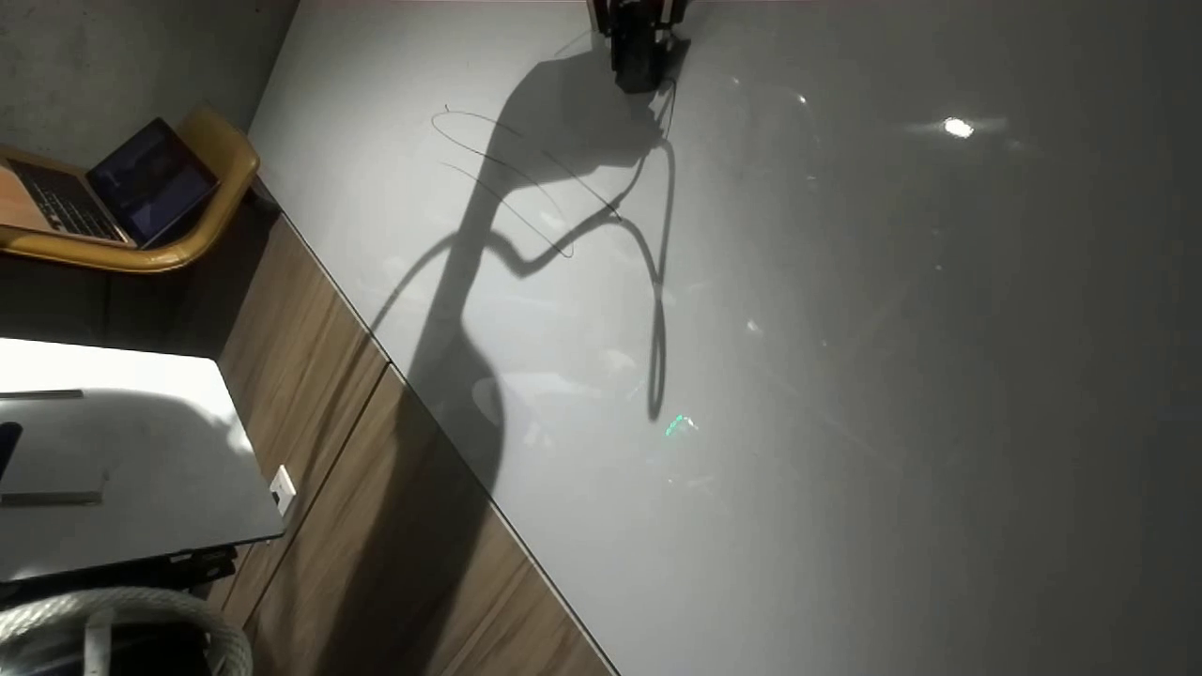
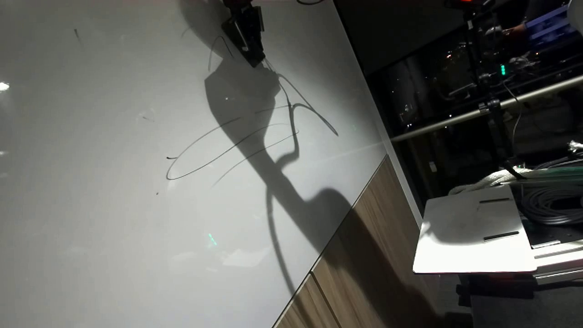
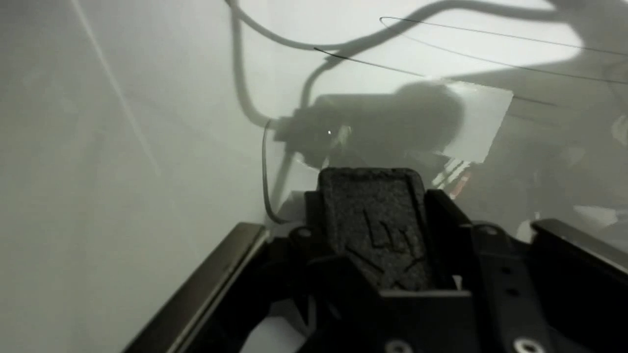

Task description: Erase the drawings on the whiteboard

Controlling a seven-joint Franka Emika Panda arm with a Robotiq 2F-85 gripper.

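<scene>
The whiteboard point(image 1: 892, 394) fills most of both exterior views point(image 2: 91, 228) and the wrist view point(image 3: 147, 206). The drawings point(image 1: 467, 150) are thin dark lines: a long slanted loop with strokes near the board's middle point(image 2: 205, 165), also in the wrist view point(image 3: 368, 62). A separate small arc point(image 2: 211, 52) lies beside the gripper and shows in the wrist view point(image 3: 264, 166). My gripper point(image 3: 378, 211) is shut on a dark grey felt eraser point(image 3: 373, 235). In both exterior views the gripper point(image 1: 639, 70) is at the top point(image 2: 253, 52), above the loop. Whether the eraser touches the board is unclear.
The arm's shadow point(image 1: 460, 282) crosses the loop. A brown wooden strip point(image 1: 319, 338) borders the board's lower edge. Beyond it stand a small white table point(image 1: 141, 451), a laptop point(image 1: 150, 183) on a yellow chair point(image 1: 249, 160), and coiled cables point(image 2: 553, 205). Light reflections point(image 1: 958, 128) dot the board.
</scene>
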